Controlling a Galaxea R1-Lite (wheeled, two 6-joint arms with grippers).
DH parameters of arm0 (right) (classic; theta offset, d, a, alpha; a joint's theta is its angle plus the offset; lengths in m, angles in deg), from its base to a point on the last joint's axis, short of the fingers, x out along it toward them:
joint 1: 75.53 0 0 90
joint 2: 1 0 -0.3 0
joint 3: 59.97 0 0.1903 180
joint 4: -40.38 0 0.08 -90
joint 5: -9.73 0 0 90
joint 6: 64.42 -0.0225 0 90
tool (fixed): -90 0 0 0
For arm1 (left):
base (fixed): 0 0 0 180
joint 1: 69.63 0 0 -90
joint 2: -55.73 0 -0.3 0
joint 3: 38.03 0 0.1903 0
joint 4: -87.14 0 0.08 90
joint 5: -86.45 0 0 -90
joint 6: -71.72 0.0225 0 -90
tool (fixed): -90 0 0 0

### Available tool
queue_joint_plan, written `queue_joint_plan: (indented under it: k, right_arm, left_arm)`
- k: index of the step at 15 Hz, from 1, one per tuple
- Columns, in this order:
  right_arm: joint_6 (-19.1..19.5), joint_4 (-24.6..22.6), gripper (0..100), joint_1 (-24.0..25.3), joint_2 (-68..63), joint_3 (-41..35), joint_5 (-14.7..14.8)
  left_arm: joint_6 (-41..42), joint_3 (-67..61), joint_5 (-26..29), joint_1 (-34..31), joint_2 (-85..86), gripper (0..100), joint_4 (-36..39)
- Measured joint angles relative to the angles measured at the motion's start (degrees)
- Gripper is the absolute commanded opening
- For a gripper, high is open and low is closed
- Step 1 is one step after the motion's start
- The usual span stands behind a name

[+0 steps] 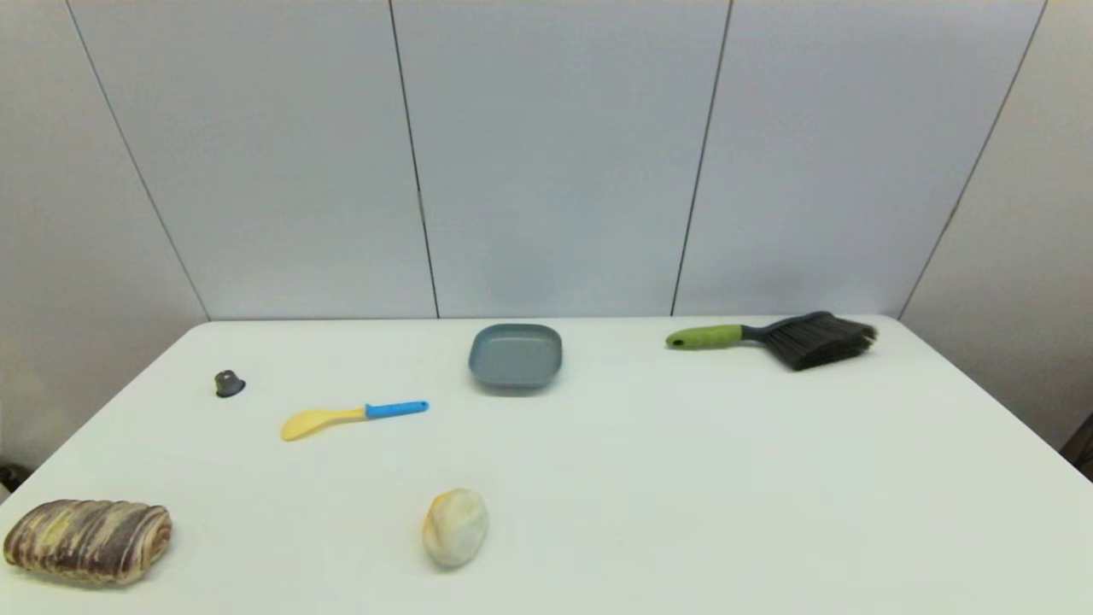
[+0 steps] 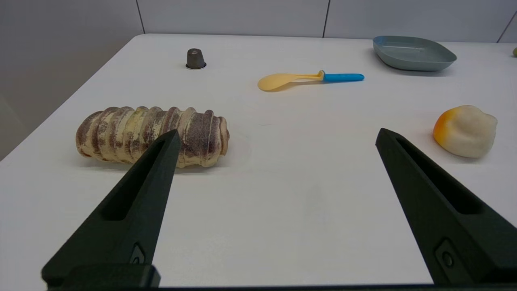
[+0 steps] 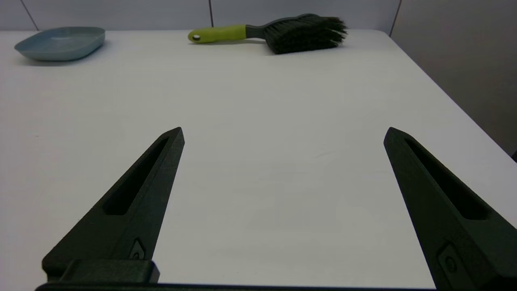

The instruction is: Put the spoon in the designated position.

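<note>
The left claw (image 2: 276, 135) hangs low over the near left part of the worktop (image 1: 683, 478), its two black tapered fingers (image 2: 137, 194) spread wide with nothing between them. The spoon (image 2: 309, 78) lies well ahead of it, flat on the white surface and untouched, its yellow bowl toward the robot's left and its bright blue handle pointing right. In the head view the spoon (image 1: 352, 416) sits left of centre, between a small dark cone-shaped cap (image 1: 229, 383) farther left and a shallow blue-grey dish (image 1: 515, 355) with rounded corners to its right and farther back.

Close to the left claw, just by one finger, rests a ribbed loaf (image 2: 151, 135) with brown and cream stripes and a grainy crust. On the other side lies a smooth pale lump (image 2: 465, 130), cream with an orange tinge at one end.

The right claw (image 3: 282, 135) is likewise released, fingers wide apart over bare worktop on the near right. Far beyond it a brush (image 3: 274, 32) with a glossy green handle and stiff black bristles lies at the back edge.
</note>
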Motion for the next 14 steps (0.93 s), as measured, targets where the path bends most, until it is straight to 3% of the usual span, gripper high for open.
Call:
queue_joint_plan:
  k: [3,7,9,14]
  right_arm:
    - [0.5,-0.2,100,0.4,-7.1,4.4,-0.2]
    - [5.6,-0.4,100,1.1,-20.4,12.4,-0.4]
    - [7.6,-0.7,100,3.0,-26.9,16.6,-0.4]
    - [8.1,-2.2,100,9.6,-41.6,25.1,-0.2]
  left_arm:
    - [0.0,0.0,0.0,0.0,0.0,100,0.0]
    - [0.0,0.0,0.0,0.0,0.0,100,0.0]
    - [0.0,0.0,0.0,0.0,0.0,100,0.0]
    - [0.0,0.0,0.0,0.0,0.0,100,0.0]
